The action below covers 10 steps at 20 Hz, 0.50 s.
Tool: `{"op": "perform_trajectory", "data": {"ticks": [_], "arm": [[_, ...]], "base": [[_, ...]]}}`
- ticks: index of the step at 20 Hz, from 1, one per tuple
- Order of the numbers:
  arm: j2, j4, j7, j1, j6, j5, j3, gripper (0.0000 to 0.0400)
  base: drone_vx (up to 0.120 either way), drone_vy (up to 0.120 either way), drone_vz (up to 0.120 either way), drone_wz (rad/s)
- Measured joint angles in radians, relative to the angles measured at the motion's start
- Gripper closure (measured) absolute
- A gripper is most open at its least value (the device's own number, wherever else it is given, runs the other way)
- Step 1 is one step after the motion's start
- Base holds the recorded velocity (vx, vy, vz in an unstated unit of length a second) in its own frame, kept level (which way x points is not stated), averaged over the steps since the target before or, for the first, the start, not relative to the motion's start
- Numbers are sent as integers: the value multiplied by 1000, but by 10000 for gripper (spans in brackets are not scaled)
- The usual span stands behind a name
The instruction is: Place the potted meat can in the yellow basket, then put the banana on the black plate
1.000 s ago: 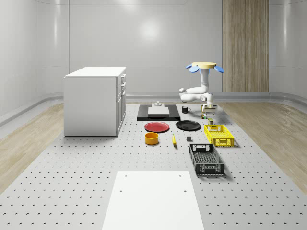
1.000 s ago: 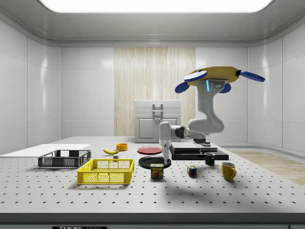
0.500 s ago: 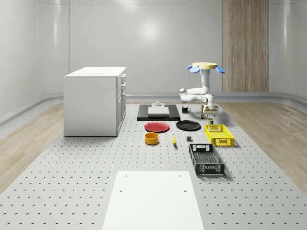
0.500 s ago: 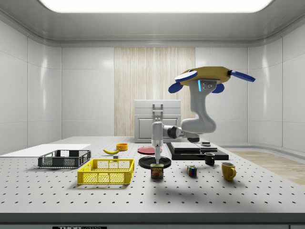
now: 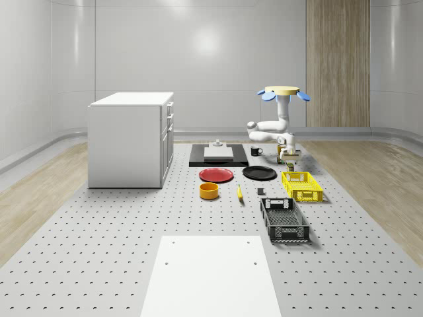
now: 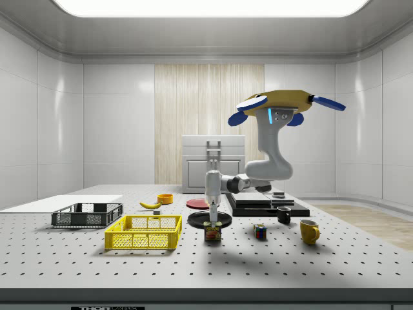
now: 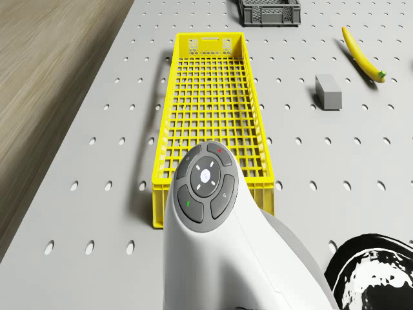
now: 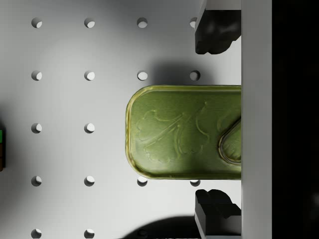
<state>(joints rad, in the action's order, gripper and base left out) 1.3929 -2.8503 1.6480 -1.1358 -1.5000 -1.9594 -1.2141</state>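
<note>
Jaws: pointing straight down over the potted meat can, spread wide with a dark fingertip on each side of the can's green lid, neither pad visibly touching it.

Items as placed in the side view, left to right:

- White sheet: flat on the desk at the far left.
- Black basket: on the desk, beside the sheet.
- Yellow basket: on the desk, just left of the can; mesh floor bare in the drone view.
- Banana: lying on the desk behind the yellow basket, well apart from the black plate; in the drone view a small grey block lies near it.
- Orange bowl: behind the banana.
- Red plate: behind the arm.
- Black plate: just behind the can.
- Potted meat can: upright on the desk between yellow basket and coloured cube, outside the basket.
- Arm: hangs from the drone and bends toward the side view's left.
- Coloured cube: right of the can.
- Drone: hovering above the desk, over the area by the black mug.
- Yellow mug: farthest right.
</note>
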Motion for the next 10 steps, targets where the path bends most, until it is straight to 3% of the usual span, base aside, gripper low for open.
{"op": "perform_trajectory", "data": {"ticks": [7, 10], "arm": [[20, 16, -26, 17, -37, -36, 42, 0], [25, 19, -31, 20, -44, -40, 48, 68]], "base": [[0, 0, 0, 0], [0, 0, 0, 0]]}}
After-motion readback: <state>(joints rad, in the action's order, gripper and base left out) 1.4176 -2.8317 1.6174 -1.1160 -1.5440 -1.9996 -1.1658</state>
